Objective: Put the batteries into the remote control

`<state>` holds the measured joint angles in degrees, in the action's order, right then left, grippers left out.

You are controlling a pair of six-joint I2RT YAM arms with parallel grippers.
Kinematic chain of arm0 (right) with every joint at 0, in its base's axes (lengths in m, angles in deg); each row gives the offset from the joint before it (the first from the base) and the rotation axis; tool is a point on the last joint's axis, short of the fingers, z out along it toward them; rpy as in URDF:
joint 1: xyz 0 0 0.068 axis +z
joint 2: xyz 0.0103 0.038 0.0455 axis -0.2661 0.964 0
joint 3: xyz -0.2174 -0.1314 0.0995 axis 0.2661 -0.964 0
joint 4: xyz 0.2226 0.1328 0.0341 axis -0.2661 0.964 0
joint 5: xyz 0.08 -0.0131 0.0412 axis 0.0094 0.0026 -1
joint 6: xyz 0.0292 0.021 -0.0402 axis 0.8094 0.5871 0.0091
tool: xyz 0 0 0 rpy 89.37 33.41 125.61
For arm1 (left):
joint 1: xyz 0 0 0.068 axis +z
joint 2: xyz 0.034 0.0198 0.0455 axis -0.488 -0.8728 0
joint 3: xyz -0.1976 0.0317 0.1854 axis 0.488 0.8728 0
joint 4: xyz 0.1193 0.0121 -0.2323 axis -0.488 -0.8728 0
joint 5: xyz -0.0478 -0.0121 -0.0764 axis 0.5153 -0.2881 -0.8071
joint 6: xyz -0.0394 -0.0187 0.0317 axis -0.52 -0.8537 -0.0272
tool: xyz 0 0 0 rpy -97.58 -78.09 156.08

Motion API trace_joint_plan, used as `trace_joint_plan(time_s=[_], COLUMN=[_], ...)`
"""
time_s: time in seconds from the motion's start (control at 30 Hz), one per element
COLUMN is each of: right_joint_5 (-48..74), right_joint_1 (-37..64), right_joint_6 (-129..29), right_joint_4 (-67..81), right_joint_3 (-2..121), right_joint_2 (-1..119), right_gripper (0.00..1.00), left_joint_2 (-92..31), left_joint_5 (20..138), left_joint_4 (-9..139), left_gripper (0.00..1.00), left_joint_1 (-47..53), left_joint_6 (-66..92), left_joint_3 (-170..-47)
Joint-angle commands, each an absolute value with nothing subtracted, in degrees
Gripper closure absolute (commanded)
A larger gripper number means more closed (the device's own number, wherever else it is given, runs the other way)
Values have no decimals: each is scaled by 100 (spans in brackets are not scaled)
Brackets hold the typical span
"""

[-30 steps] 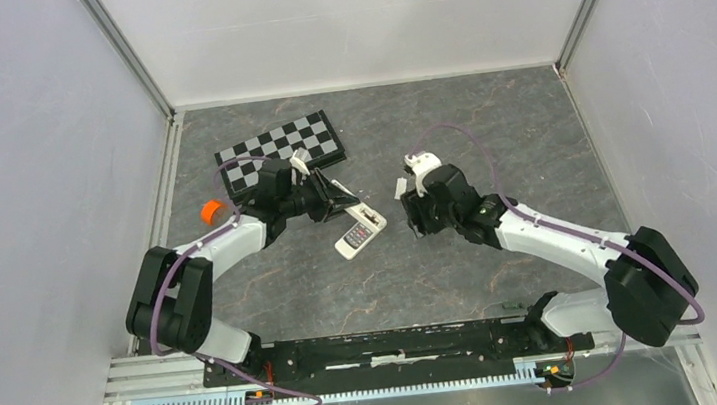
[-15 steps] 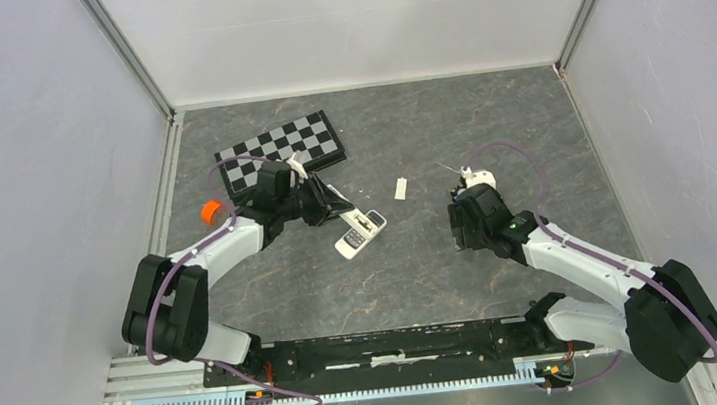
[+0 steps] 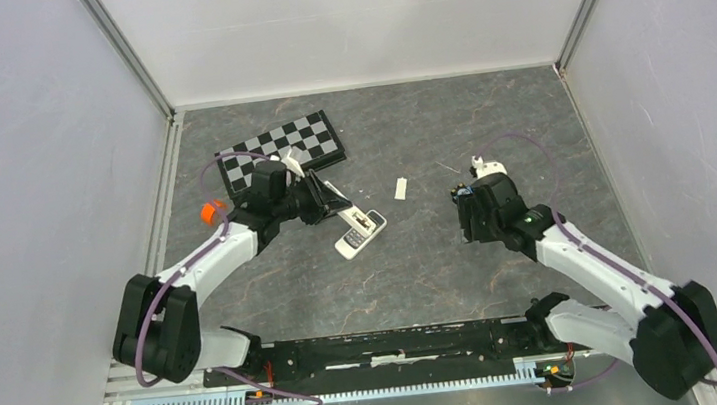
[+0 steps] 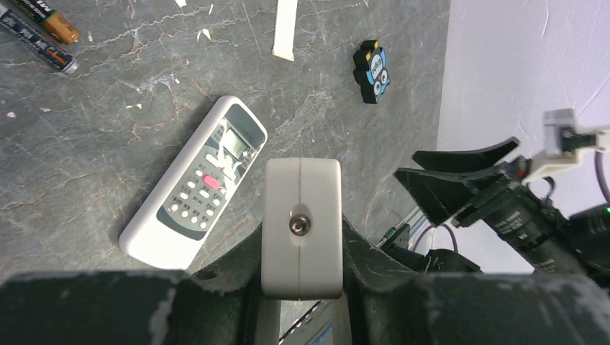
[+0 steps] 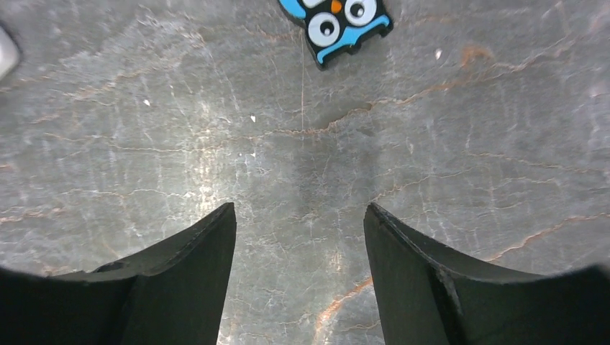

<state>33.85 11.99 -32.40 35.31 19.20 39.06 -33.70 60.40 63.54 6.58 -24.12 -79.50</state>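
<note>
- White print is carried by the batteries [image 4: 37,27], but it is too small to be read, and the cells are cut off by the frame edge. One cell is seen as dark, the other with an orange-gold end.
- Button labels on the grey-white remote [image 4: 194,183] cannot be read. A small screen and one pink button among pale ones are shown.
- An owl face with round white eyes and blue trim is printed on the black-and-blue gadget [image 5: 337,18]; no lettering can be made out on it.
- The remote control [image 4: 301,208] is seen end-on in the left wrist view as a white block with a centre seam and a small metal screw.
- It is pinched from both sides by the left gripper [image 4: 302,266], whose jaws are pressed against its flanks.
- The batteries are laid side by side on the grey marbled table [image 4: 86,129], at the far left of that view, well apart from the left jaws and beyond the grey-white remote.
- A white strip [image 4: 285,29] is laid flat between the batteries and the gadget.
- The right gripper [image 5: 298,287] is held with its jaws spread wide and nothing between them. Only bare table is seen in the gap, with the gadget just ahead of the fingertips.
- From above, a checkerboard [image 3: 279,151] is seen behind the left arm, and an orange object [image 3: 207,212] beside it.
</note>
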Motion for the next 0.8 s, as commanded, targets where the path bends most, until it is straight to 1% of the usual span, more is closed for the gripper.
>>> trace_joint_plan(time_s=[0.0, 0.27, 0.43, 0.6, 0.7, 0.77], right_joint_5=[3334, 3302, 2780, 1792, 1490, 1565], right_joint_1=[1130, 1110, 1110, 1111, 1145, 1304], right_joint_6=[-3579, -3940, -4326, -4460, -4401, -4398], right_joint_4=[3739, 3144, 2216, 1079, 702, 505], right_joint_3=[2134, 1804, 1492, 1325, 1376, 1465], right_joint_2=[3128, 2186, 1942, 2360, 2992, 3422], right_gripper=[29, 28, 27, 25, 25, 25], left_joint_2=[-2956, -2513, -2371, -2139, -2019, -1930], left_joint_5=[6241, 6828, 7383, 7825, 8135, 8308], left_joint_4=[6002, 5020, 4422, 4131, 3962, 3952], left_gripper=[98, 98, 98, 98, 98, 98], left_joint_1=[631, 637, 677, 732, 797, 846], left_joint_6=[-2028, -1472, -1078, -899, -797, -775], left_joint_3=[-8133, -8524, -8856, -8948, -9005, -8980])
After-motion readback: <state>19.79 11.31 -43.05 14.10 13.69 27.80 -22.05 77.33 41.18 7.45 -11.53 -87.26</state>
